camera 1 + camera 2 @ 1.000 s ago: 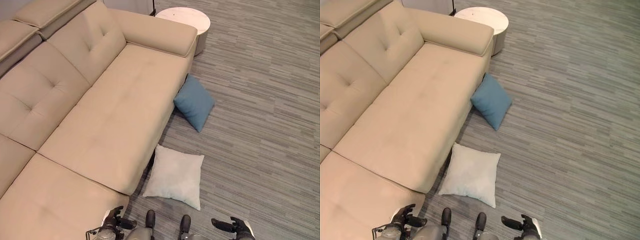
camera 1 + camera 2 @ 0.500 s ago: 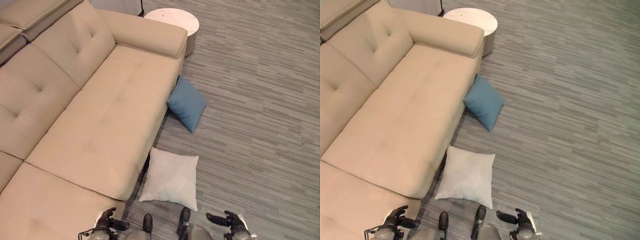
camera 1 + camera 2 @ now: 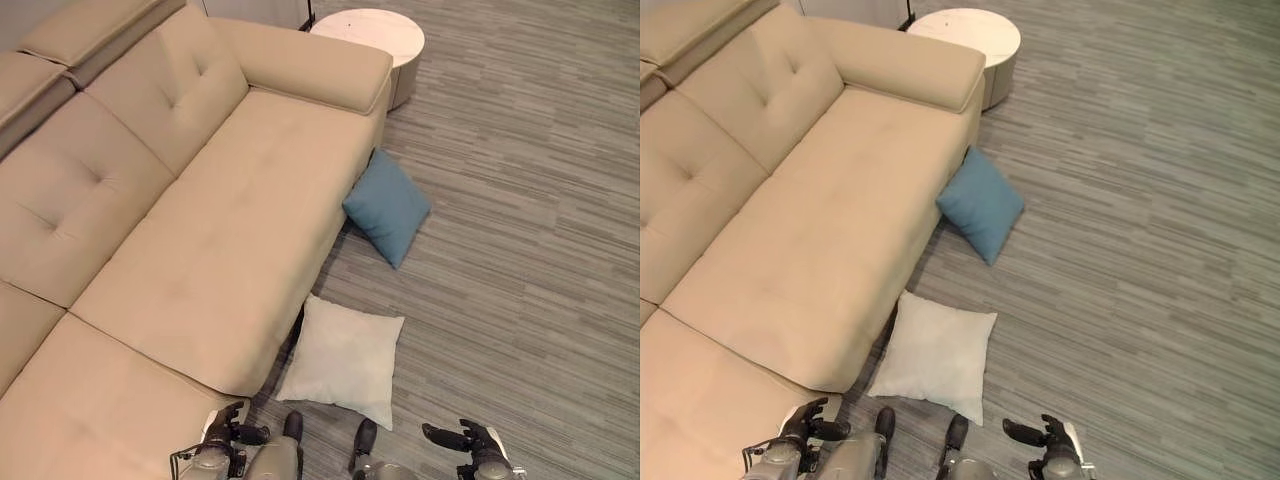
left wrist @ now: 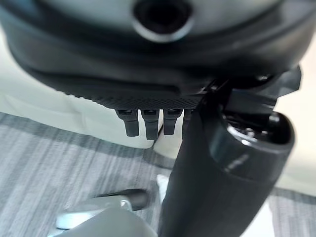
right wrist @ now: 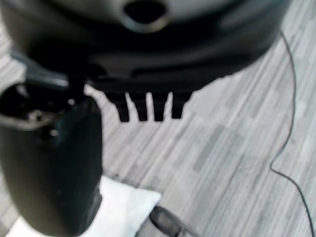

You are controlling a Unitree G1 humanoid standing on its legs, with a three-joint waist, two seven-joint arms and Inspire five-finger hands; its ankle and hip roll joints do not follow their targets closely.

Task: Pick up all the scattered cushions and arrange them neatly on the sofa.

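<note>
A white cushion (image 3: 343,359) lies flat on the floor against the beige sofa (image 3: 200,230), just ahead of me. A blue cushion (image 3: 386,205) leans on the sofa's end farther off. My left hand (image 3: 225,437) hangs low by the sofa's front corner, fingers relaxed and empty. My right hand (image 3: 470,441) hangs over the bare floor to the right of the white cushion, open and empty too. In the right wrist view a corner of the white cushion (image 5: 118,202) shows past the fingers (image 5: 148,106). The sofa front (image 4: 54,106) shows past the fingers (image 4: 148,123) in the left wrist view.
A round white side table (image 3: 370,35) stands beyond the sofa's armrest (image 3: 310,65). Grey striped carpet (image 3: 520,230) stretches to the right of both cushions. The sofa seat bears no cushions.
The whole picture has shifted, so the camera moved. Both hands stay low at the bottom edge, and the cushions lie where they were.
</note>
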